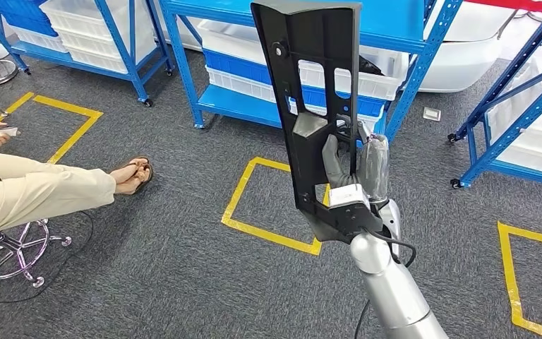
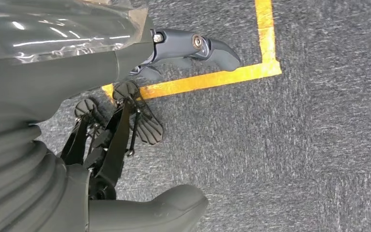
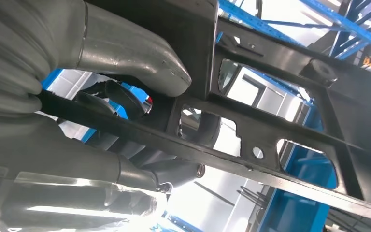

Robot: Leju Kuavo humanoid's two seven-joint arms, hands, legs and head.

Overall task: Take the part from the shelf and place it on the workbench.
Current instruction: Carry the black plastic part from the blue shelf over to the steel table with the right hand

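Right hand [image 1: 347, 169]: fingers wrapped around lower end of black plastic part [image 1: 317, 92], held upright at centre of head view, above grey carpet. Part: long panel with rectangular cut-outs. Blue shelf rack [image 1: 402, 28] with white bins: 12 o'clock, behind part. Left hand [image 2: 140, 116]: fingers loosely apart, holding nothing. Seated person's legs [image 1: 35, 187]: 9 o'clock.
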